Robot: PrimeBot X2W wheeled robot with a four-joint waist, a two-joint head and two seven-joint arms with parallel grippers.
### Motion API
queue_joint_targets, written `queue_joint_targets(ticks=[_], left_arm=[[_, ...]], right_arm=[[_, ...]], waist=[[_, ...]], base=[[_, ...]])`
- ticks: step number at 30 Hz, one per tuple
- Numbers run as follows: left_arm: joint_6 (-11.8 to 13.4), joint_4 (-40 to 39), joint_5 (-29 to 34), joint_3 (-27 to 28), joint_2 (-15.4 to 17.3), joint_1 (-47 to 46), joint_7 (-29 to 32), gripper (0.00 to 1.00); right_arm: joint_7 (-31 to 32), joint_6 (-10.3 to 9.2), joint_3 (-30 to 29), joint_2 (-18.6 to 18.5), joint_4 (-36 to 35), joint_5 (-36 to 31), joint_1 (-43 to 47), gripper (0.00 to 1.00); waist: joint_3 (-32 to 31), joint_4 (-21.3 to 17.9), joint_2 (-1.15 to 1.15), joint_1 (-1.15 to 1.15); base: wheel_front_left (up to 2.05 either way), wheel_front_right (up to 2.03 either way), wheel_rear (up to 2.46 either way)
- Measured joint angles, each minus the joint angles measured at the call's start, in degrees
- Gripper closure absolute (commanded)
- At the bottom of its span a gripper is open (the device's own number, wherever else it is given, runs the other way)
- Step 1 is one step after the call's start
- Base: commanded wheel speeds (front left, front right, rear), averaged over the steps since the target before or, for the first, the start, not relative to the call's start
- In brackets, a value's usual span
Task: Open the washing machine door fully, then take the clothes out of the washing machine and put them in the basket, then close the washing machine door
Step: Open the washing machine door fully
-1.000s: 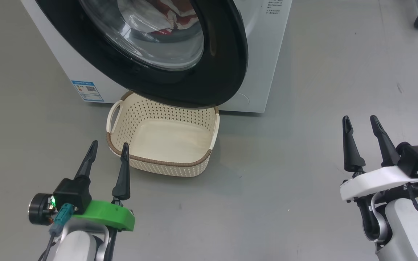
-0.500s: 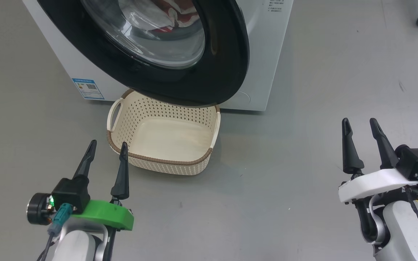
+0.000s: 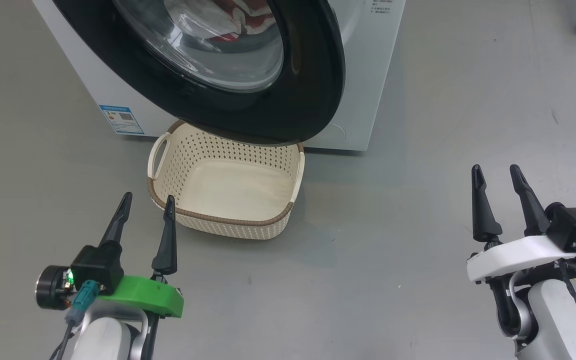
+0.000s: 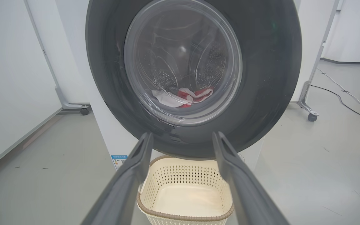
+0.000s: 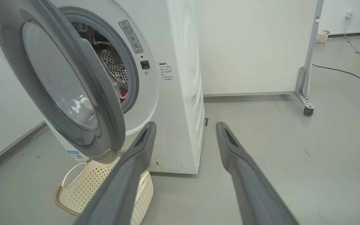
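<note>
- Head view: one washing machine [image 3: 363, 75] stands at the far side. Its one round door [image 3: 313, 90] is swung partly out, so the lower rim hangs over the far edge of the one basket [image 3: 228, 219]. The basket sits on the floor [image 3: 418, 235] right under the opening, placed, we judge, so that laundry can drop straight in.
- Head view: the clothes [image 3: 240, 22], red and white, lie inside behind the glass. We cannot count the pieces.
- Head view: we count two tools, each with two dark fingers. The left tool [image 3: 149, 196] hovers near the basket's near-left corner, fingers spread and holding nothing. The right tool [image 3: 495, 167] waits well apart at the near right, also spread and empty.
- Left wrist view: the door faces us squarely beyond the two spread fingers, with the clothes low behind the glass bowl and the empty basket beneath. We judge this arm is lined up to reach the door.
- Right wrist view: the door shows edge-on, standing at a slant from the machine's front. The steel drum [image 5: 114, 67] and a bit of red show through the gap. One warning label [image 5: 130, 32] sits beside the opening. We judge the door is not yet fully open, so the first step is unfinished. A second basket [image 5: 322, 36] stands far off by the wall.
</note>
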Motion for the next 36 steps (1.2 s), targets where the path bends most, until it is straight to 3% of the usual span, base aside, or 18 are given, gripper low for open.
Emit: queue_joint_targets(ticks=[15, 24, 36], left_arm=[[0.0, 0.0, 0.0, 0.1, 0.0, 0.0, 0.0, 0.0], [-0.3, -0.3, 0.0, -0.2, 0.0, 0.0, 0.0, 0.0], [-0.7, -1.3, 0.0, -2.0, 0.0, -0.4, 0.0, 0.0]], right_arm=[[0.0, 0.0, -0.1, -0.3, -0.2, -0.5, 0.0, 0.0], [0.2, 0.09, 0.1, -2.3, -1.7, -1.4, -0.3, 0.0], [4.8, 2.48, 0.0, -5.5, -4.2, -1.2, -11.2, 0.0]], waist=[[0.1, 0.3, 0.0, 0.0], [0.9, 0.6, 0.0, 0.0], [5.2, 1.6, 0.0, 0.0]], base=[[0.0, 0.0, 0.0], [0.0, 0.0, 0.0], [0.0, 0.0, 0.0]])
